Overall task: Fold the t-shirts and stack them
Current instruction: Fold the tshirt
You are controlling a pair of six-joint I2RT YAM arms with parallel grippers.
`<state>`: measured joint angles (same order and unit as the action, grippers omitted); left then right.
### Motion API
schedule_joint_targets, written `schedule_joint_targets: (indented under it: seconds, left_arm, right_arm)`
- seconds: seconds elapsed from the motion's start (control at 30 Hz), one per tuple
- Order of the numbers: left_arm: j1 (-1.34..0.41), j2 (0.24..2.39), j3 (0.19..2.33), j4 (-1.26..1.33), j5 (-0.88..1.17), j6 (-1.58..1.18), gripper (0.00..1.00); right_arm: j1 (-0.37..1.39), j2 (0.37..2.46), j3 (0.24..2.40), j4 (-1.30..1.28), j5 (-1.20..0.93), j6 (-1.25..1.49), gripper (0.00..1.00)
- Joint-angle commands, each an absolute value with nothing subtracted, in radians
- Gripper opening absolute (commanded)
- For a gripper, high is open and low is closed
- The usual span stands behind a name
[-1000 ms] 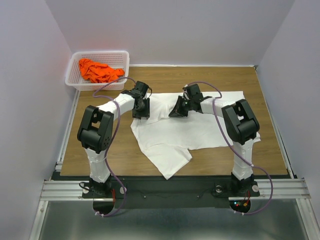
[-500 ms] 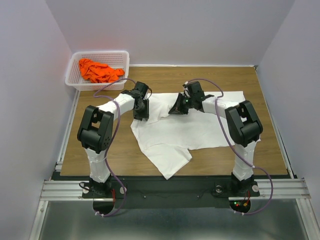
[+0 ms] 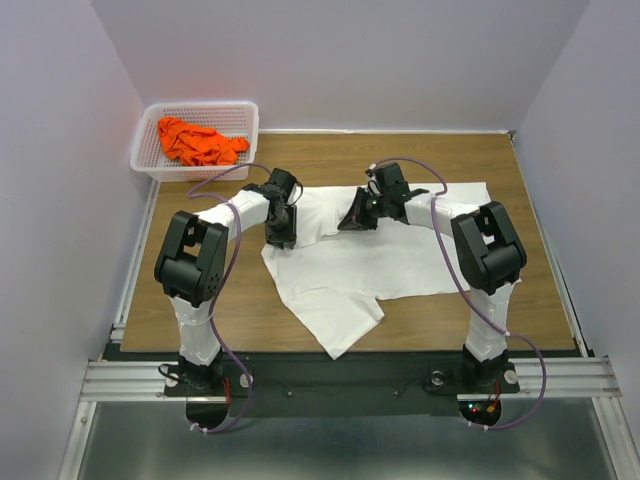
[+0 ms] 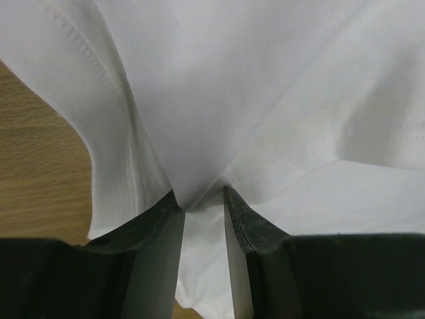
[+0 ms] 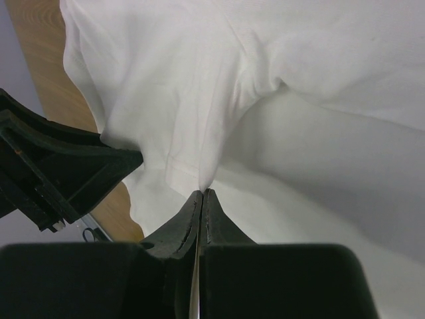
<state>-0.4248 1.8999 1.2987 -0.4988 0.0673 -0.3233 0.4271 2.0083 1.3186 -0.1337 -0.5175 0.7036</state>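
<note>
One pinch holds the white t-shirt (image 3: 400,262): right tool (image 5: 201,194) clamped tight, left tool (image 4: 201,197) still narrowing onto a fold.

Left arm (image 3: 235,210), right arm (image 3: 435,213): links were wrapped in white; joint housings were blocky, matte black. Thin purple cable (image 3: 212,175) looped along each arm, down to base. Left claw (image 4: 199,199), right claw (image 5: 201,194): black, two wedge-shaped fingers (image 4: 156,232) tapering to narrow tips. Bases (image 3: 190,375) had round silver mounts. Small red and green lights (image 3: 478,408) glowed by right base.
</note>
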Motion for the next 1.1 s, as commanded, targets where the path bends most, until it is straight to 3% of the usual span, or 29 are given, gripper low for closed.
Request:
schedule_joint_targets:
  seconds: [0.0, 0.33, 0.5, 0.83, 1.07]
  left_arm:
    - [-0.425, 1.850, 1.281, -0.522, 0.083, -0.322, 0.40]
    - [-0.420, 1.833, 1.307, -0.528, 0.092, -0.345, 0.27]
    - [-0.419, 1.819, 1.341, -0.558, 0.094, -0.339, 0.25]
    - [-0.416, 1.802, 1.362, -0.598, 0.115, -0.337, 0.25]
    - [-0.414, 1.801, 1.353, -0.597, 0.140, -0.341, 0.36]
  right_arm:
    - [0.436, 1.953, 1.354, -0.143, -0.540, 0.684, 0.01]
    - [0.436, 1.957, 1.368, -0.152, -0.548, 0.675, 0.01]
    - [0.436, 1.951, 1.379, -0.166, -0.551, 0.661, 0.01]
    - [0.437, 1.947, 1.396, -0.212, -0.566, 0.638, 0.01]
    - [0.436, 1.948, 1.401, -0.225, -0.572, 0.627, 0.01]
